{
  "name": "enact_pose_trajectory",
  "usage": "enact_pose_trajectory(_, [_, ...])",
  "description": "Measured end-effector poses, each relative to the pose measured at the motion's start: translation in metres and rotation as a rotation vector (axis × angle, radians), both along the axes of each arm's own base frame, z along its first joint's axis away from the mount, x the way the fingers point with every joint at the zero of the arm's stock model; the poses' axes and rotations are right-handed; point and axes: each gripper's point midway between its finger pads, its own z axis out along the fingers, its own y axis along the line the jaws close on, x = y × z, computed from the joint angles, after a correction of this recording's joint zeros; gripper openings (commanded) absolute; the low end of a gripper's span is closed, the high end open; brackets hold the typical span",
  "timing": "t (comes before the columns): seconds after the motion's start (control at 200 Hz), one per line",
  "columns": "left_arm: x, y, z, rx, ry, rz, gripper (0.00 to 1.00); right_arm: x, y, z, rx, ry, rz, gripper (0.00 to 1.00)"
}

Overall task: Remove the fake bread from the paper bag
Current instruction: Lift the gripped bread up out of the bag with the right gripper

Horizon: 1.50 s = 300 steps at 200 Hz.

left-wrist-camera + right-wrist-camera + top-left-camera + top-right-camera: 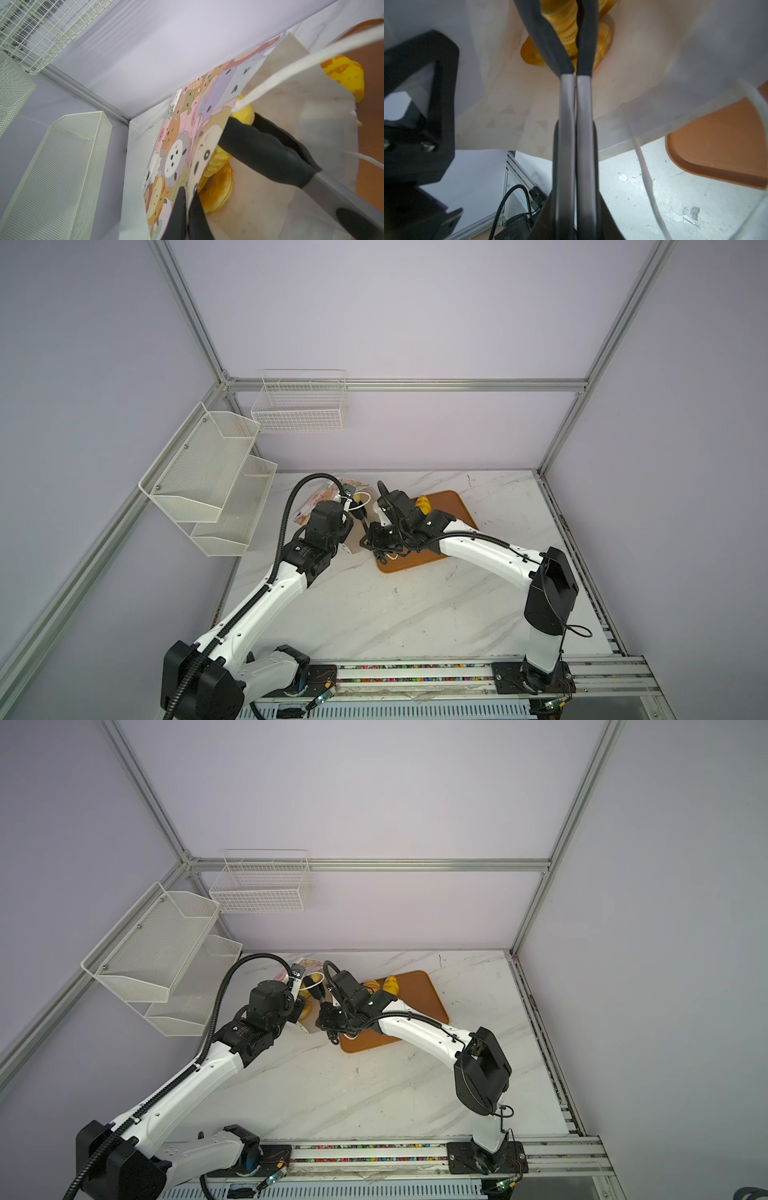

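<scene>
Left gripper (188, 199): I have it pinched tight on the printed wall of the paper bag (180, 135).
Right gripper (560, 12): holding tongs, their tips inside the bag at a ridged roll (568, 29).
Bag position: 11 o'clock on the table (415, 614), tray (461, 506) at its 3 o'clock.
Other fake bread: doughnut (220, 191) in the bag; two pieces on the tray.

There is one paper bag (182, 145), one orange-brown tray (455, 506), one pair of tongs, one white wire basket (299, 406), one white mesh rack (208, 472) with two tiers, and two robot arms, a left arm (266, 605) and a right arm (490, 556). Of the fake bread (342, 72), two pieces show inside the bag, a ring doughnut (218, 193) and a ridged roll (566, 27). At least one yellow piece (423, 502) lies on the tray, and another piece shows to its left.
</scene>
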Motion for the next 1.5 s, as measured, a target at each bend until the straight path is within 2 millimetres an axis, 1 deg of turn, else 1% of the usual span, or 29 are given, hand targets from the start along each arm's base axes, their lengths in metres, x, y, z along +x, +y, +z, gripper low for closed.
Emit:
enact_pose_trajectory(0.12, [0.003,0.004,0.000,0.018,0.022,0.036,0.00,-0.003,0.001,0.002,-0.004,-0.013,0.009,0.00])
enact_pose_trajectory(0.215, [0.005,0.009,-0.003,0.032,0.048,0.063,0.00,-0.003,-0.003,0.009,0.002,-0.031,0.000,0.00])
enact_pose_trajectory(0.44, [0.006,0.020,-0.004,0.035,0.075,0.107,0.00,-0.011,-0.025,0.041,0.037,-0.084,-0.033,0.00])
enact_pose_trajectory(0.595, [0.008,0.024,-0.003,0.033,0.083,0.123,0.00,-0.016,-0.036,0.060,0.066,-0.109,-0.054,0.00])
enact_pose_trajectory(0.825, [0.011,0.028,-0.004,0.024,0.099,0.141,0.00,-0.024,-0.056,0.065,0.055,-0.123,-0.079,0.00])
enact_pose_trajectory(0.955, [0.011,0.029,-0.008,0.026,0.115,0.143,0.00,-0.026,-0.073,0.073,0.040,-0.137,-0.106,0.00])
enact_pose_trajectory(1.055, [0.011,0.030,-0.010,0.025,0.121,0.146,0.00,-0.022,-0.089,0.082,0.036,-0.156,-0.140,0.00])
enact_pose_trajectory(1.2, [0.011,0.030,-0.011,0.022,0.125,0.144,0.00,-0.008,-0.115,0.092,0.011,-0.192,-0.194,0.00])
enact_pose_trajectory(1.29, [0.011,0.029,-0.011,0.018,0.127,0.140,0.00,0.003,-0.132,0.092,-0.039,-0.213,-0.225,0.00])
enact_pose_trajectory(1.41, [0.011,0.028,-0.011,0.015,0.129,0.134,0.00,0.023,-0.162,0.092,-0.137,-0.238,-0.280,0.00])
enact_pose_trajectory(1.5, [0.011,0.028,-0.012,0.013,0.130,0.132,0.00,0.039,-0.182,0.086,-0.226,-0.244,-0.322,0.00])
